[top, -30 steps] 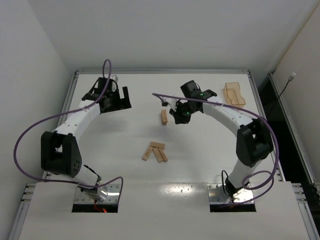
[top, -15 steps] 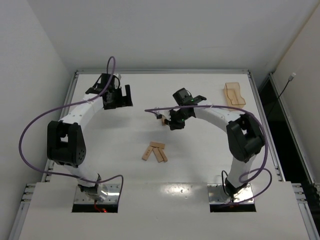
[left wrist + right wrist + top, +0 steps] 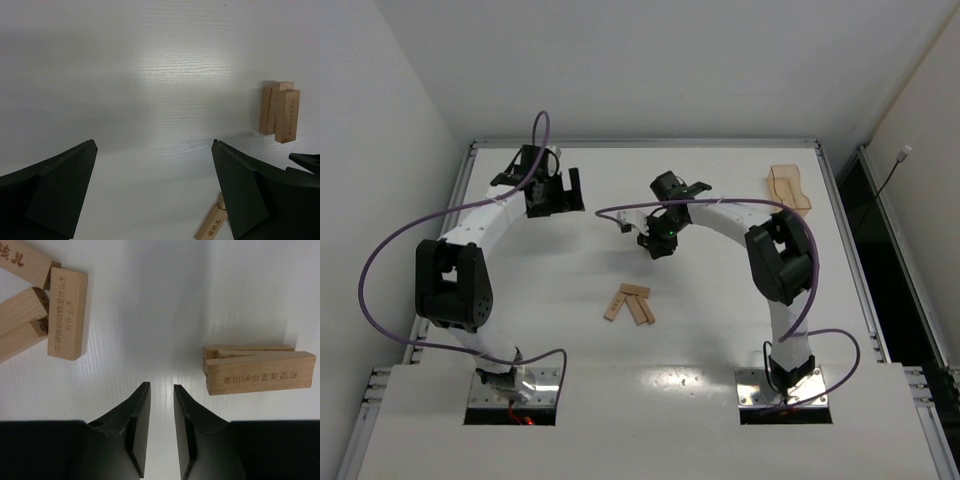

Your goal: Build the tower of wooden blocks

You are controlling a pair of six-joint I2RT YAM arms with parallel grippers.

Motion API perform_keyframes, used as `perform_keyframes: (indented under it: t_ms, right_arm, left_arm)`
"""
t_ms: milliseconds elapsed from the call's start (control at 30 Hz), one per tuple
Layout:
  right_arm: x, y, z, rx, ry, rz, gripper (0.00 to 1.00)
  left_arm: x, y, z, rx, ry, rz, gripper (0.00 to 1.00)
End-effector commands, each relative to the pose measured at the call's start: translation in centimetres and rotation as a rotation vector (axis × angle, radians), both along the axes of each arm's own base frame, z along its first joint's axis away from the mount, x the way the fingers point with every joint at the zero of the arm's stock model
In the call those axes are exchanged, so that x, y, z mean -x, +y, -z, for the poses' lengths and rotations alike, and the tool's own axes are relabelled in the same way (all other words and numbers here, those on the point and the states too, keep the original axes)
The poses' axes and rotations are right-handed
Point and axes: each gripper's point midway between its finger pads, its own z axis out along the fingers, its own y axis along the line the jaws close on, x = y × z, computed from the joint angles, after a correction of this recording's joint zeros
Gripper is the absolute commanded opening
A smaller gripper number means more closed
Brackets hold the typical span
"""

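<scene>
The tower point(image 3: 259, 369) is a low stack of tan wood blocks lying just right of my right gripper point(image 3: 159, 386) and apart from it. That gripper's jaws stand a narrow gap apart with only bare table between them. Four loose wood blocks point(image 3: 67, 312) lie fanned out at the upper left of the right wrist view, and show near the table's middle point(image 3: 630, 303) from above. From above, my right gripper point(image 3: 655, 240) covers the tower. My left gripper point(image 3: 555, 195) hovers wide open and empty at the back left. Its wrist view shows the tower point(image 3: 280, 114) off to the right.
A translucent orange-tan tray point(image 3: 788, 187) sits at the back right corner. Purple cables loop over both arms. A loose block's end point(image 3: 212, 222) shows beside the left gripper's right finger point(image 3: 250, 190).
My right arm has swung left over the tower's spot, and its jaws have gone from shut to slightly apart. The left gripper shifted a little, then held still, wide open.
</scene>
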Motion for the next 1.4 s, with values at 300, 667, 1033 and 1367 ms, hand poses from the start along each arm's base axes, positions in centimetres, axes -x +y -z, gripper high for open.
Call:
perform_keyframes:
  t_ms: [300,667,1033,1367]
  right_arm:
    - [-1.5,0.8,-0.8,-0.002,-0.020,-0.011,0.33]
    - [-2.4,0.7,-0.5,0.016,-0.038,0.007,0.41]
    - [-1.9,0.8,-0.4,0.008,0.022,-0.027,0.41]
    - [-0.3,0.4,-0.4,-0.004,0.042,-0.059,0.00]
  left_arm:
    - [-1.1,0.3,-1.5,0.009,-0.044,0.000,1.00]
    - [-0.9,0.2,-1.4,0.015,-0.034,0.006,1.00]
    - [-0.9,0.2,-1.4,0.015,-0.034,0.006,1.00]
    - [-1.0,0.5,-1.4,0.014,-0.034,-0.003,1.00]
